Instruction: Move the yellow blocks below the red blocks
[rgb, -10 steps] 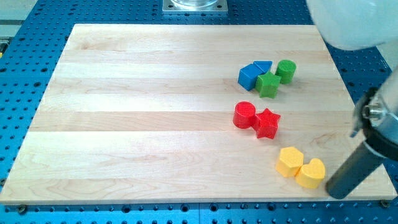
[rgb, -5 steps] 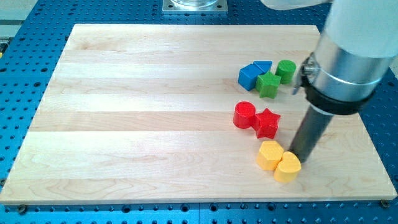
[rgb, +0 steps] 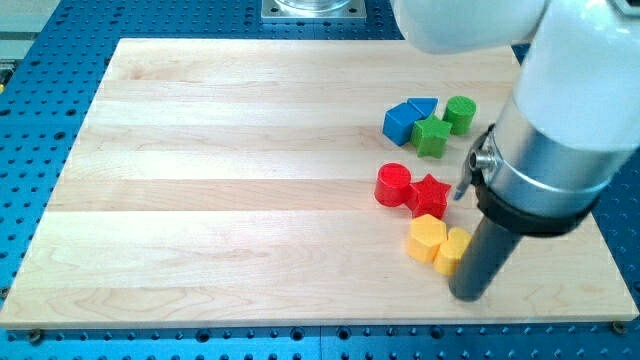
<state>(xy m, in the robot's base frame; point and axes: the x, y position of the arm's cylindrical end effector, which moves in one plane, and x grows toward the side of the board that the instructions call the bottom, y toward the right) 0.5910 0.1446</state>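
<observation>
A red cylinder (rgb: 393, 184) and a red star (rgb: 430, 195) touch each other right of the board's middle. A yellow hexagon block (rgb: 427, 237) sits just below the star. A yellow heart block (rgb: 450, 249) touches the hexagon's right side and is partly hidden by my rod. My tip (rgb: 470, 294) rests on the board just right of and below the yellow heart, against it.
A blue cube (rgb: 401, 123), a blue triangle (rgb: 423, 105), a green star-like block (rgb: 432, 136) and a green cylinder (rgb: 460, 113) cluster at the view's upper right. The arm's large body (rgb: 560, 150) hangs over the board's right side. The wooden board (rgb: 220, 180) lies on a blue perforated table.
My tip has swept from the board's lower right edge to the left. It has pushed both yellow blocks left and slightly up, to just under the red star.
</observation>
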